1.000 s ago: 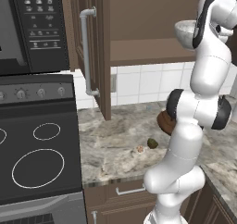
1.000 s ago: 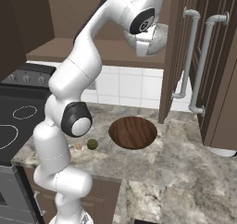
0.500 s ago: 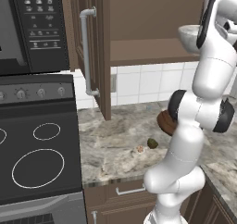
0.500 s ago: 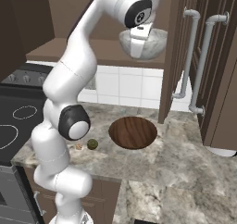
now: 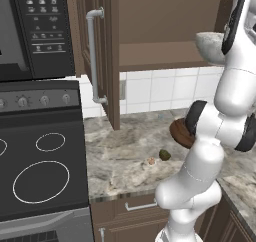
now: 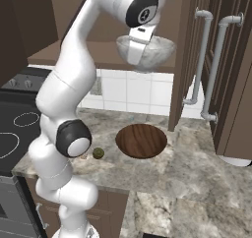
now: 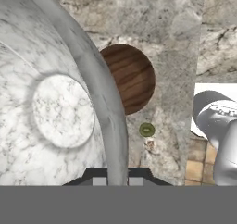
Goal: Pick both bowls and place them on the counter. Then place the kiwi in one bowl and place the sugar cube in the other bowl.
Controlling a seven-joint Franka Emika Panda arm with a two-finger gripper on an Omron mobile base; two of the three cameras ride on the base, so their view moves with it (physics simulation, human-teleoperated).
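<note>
Kitchen, marbled counter (image 6: 206, 183) w/ open cabinet above. Gripper (image 6: 139, 52) up high, fingers clamped on rim of marbled bowl (image 6: 152, 52), bowl hanging in air just outside the shelf. Wooden bowl (image 6: 141, 140) already on counter, well below fingers; kiwi (image 6: 98, 153) + sugar cube (image 5: 151, 161) beside it. Step: 2nd bowl in transit. Next, prob: lower to bare counter spot clear of wooden bowl, release.

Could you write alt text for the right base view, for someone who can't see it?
A white robot arm's claw holds a grey-white marbled bowl by its rim, high above a marbled stone counter. Below it on the counter sit a wide dark wooden bowl and, to its left, a small kiwi.
</note>
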